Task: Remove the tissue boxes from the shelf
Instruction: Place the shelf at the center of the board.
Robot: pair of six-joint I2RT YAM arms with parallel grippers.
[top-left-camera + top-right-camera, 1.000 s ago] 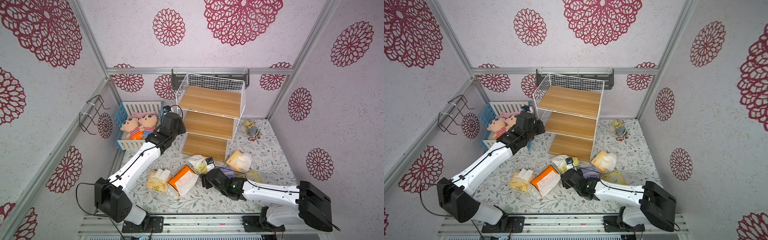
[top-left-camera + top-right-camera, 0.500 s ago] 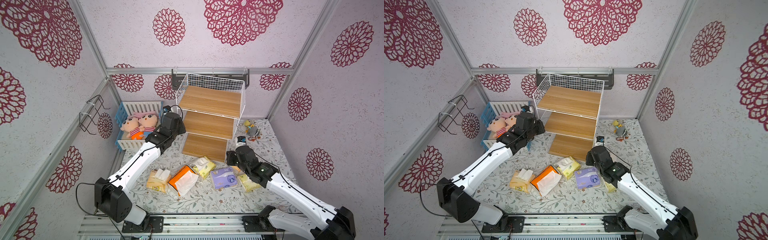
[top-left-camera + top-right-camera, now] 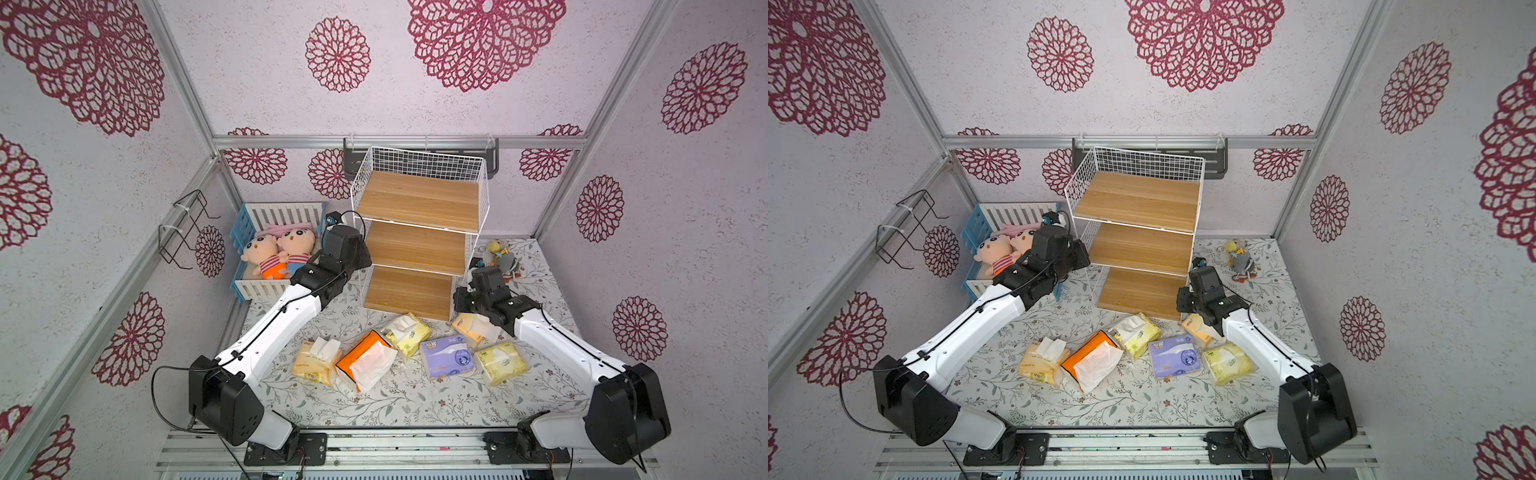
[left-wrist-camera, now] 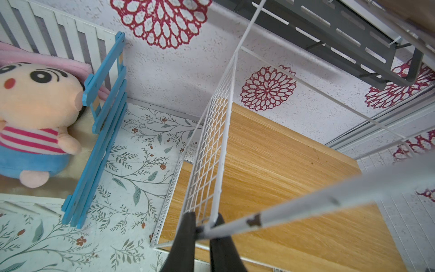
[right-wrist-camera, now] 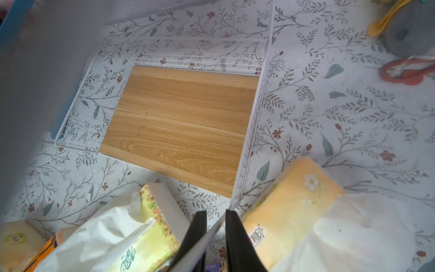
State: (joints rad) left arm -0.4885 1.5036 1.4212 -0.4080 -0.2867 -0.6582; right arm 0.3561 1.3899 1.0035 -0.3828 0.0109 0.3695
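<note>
Left gripper (image 4: 205, 217), right gripper (image 5: 216, 214) on shelf (image 3: 415, 199) frame.

Shelf (image 3: 417, 199): white wire, pale wood. Orange pack (image 3: 356, 350); purple pack (image 3: 446, 357); other packs (image 3: 500, 368) seemingly yellow-green or pale yellow. Mat (image 3: 415, 403): leaf print.

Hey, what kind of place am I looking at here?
Likely a staged robot test cell dressed as a nursery: wallpapered panels in aluminium framing, robot arms on a mounting rail, and a toy crib holding plush dolls beside a wire shelf.
</note>
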